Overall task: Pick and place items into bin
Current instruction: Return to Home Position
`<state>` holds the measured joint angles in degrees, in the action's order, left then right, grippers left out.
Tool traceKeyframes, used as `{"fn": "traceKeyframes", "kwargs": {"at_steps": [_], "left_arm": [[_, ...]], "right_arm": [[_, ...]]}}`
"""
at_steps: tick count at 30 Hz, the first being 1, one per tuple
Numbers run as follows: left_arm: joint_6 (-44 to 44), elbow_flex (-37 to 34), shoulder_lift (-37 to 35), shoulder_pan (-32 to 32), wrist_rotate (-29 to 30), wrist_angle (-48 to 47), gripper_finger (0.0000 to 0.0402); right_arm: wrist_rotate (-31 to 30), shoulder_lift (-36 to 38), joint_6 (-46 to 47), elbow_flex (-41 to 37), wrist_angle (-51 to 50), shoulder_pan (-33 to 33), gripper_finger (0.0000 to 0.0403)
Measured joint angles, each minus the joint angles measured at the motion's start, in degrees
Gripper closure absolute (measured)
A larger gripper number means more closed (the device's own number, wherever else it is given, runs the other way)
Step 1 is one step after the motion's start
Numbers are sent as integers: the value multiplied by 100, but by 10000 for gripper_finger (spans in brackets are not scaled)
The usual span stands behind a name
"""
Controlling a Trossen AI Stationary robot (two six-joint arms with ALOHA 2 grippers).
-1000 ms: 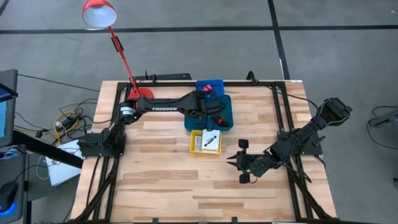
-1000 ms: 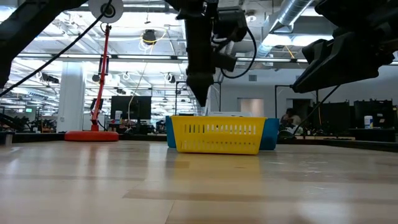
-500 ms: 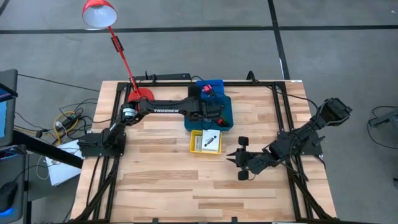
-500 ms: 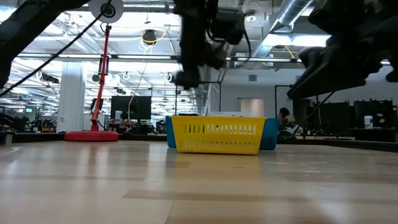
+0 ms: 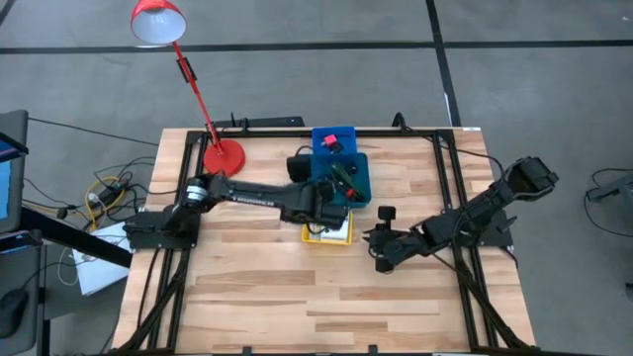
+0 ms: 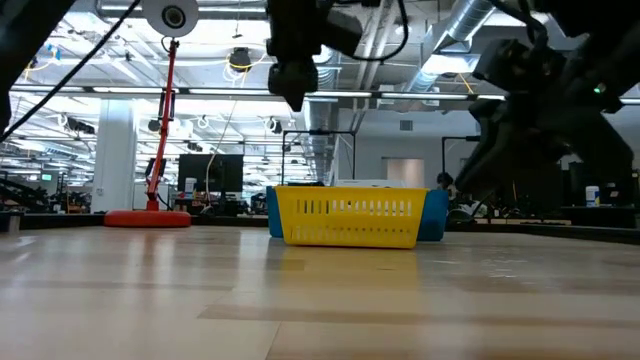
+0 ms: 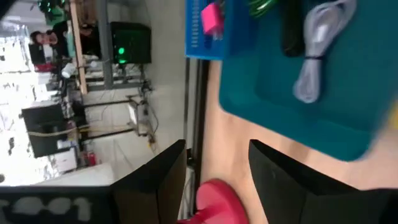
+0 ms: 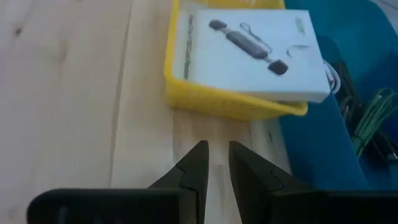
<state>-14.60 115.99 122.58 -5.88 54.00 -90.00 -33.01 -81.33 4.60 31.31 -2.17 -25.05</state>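
Note:
A yellow bin [image 8: 217, 102] holds a white printed box [image 8: 249, 50] lying flat. Behind it lies a teal tray [image 7: 348, 118] with a grey coiled cable [image 7: 317, 50] and a green-and-black cable [image 8: 373, 118]. A pink piece [image 7: 211, 17] lies in the small blue bin [image 5: 334, 138] at the far edge. My left gripper [image 7: 217, 149] hangs open and empty above where the yellow bin and tray meet [image 5: 336, 188]. My right gripper [image 8: 217, 149] hovers to the right of the yellow bin [image 5: 371, 237]. Its fingers are closed to a narrow slit with nothing in it.
A red desk lamp stands with its base [image 5: 223, 153] at the far left of the table. Black frame rails [image 5: 445, 198] run along the table's sides. Bare wood [image 5: 297, 297] fills the near half of the table.
My left gripper has risen and tipped up from pointing down. My right gripper has drifted toward the far edge and the yellow bin.

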Motion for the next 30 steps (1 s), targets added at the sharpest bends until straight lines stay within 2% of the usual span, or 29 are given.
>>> {"fn": "traceKeyframes", "kwargs": {"at_steps": [5, 8, 13, 16, 18, 20, 23, 26, 28, 30], "left_arm": [[-280, 2, -2, -548, -536, 0, 235], [-528, 0, -2, -917, -601, 2, 235], [-550, 0, -4, -1592, -283, 263, 235], [-167, 0, -46, -1942, -482, 769, 235], [385, 0, -84, -2113, -1046, 1249, 235], [1111, 0, -111, -2221, -2021, 1939, 235], [2196, 0, -133, -2193, -4115, 2793, 235], [2985, 0, -164, -1995, -6196, 3152, 235], [3187, -3, -193, -1812, -6972, 3152, 235], [3186, -3, -234, -1620, -7233, 3213, 235]], "right_arm": [[19, -376, -11, 5, 649, 97, 344], [92, -628, -11, 31, 1186, 124, 344], [943, -907, -192, 454, 1439, 101, 344], [1465, -954, -256, 739, 1437, 32, 344], [1682, -949, -344, 893, 1426, -55, 344], [1803, -946, -414, 1040, 1442, -154, 344], [1816, -946, -511, 1192, 1420, -318, 344], [1817, -941, -526, 1389, 1176, -481, 344], [1817, -941, -516, 1566, 744, -601, 344], [1816, -943, -500, 1826, 256, -734, 344]]}}
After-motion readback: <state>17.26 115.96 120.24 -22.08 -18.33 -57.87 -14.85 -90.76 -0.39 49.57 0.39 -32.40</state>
